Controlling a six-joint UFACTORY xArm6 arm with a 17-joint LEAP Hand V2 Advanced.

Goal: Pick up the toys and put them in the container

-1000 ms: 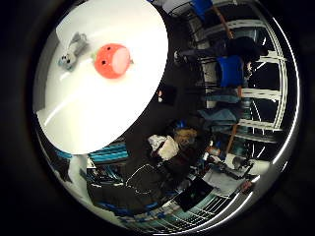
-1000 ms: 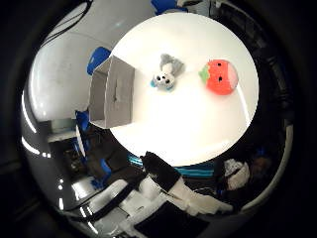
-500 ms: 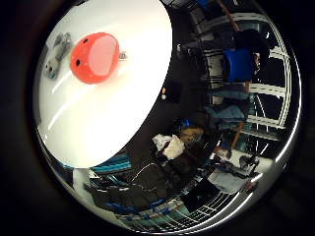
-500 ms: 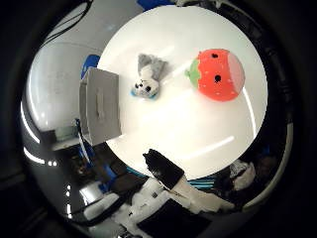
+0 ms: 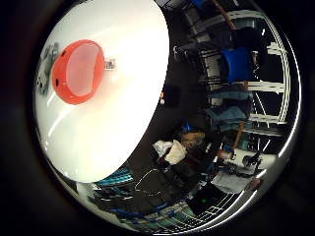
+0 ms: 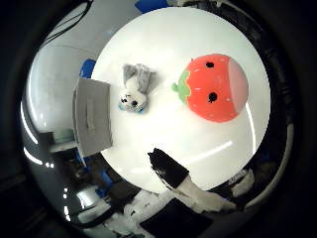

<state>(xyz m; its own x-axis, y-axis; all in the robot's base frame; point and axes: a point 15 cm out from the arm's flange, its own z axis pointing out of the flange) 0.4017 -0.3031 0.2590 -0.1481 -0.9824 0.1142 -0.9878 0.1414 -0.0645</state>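
A: Count, biggest first?

B: One round white counter (image 6: 163, 44). One grey container (image 6: 92, 121) sitting at the counter's edge; it looks like a plain box and its open side can't be made out from here. Two toys: one red strawberry plush (image 6: 214, 88) with a green leaf cap and two black eyes, and one smaller grey plush animal (image 6: 133, 91) with a white face.

A: Where are the toys relative to the container?

B: Both lie on the counter, neither in the container. The grey plush lies between the container and the strawberry, near the container but not touching it. The strawberry is apart from the grey plush, closer to the opposite rim.

A: Any labels or writing?

B: A small white tag (image 5: 110, 63) sticks out of the strawberry's side. There is print on it, too small to read. Nothing legible anywhere else.

A: Hand pose?

B: The hand (image 6: 185, 186) sits above the counter with its palm facing down at the toys. Only one black-tipped white finger shows, reaching in over the counter's near rim, touching nothing. Can't tell whether the fingers are spread or curled. It holds nothing visible.
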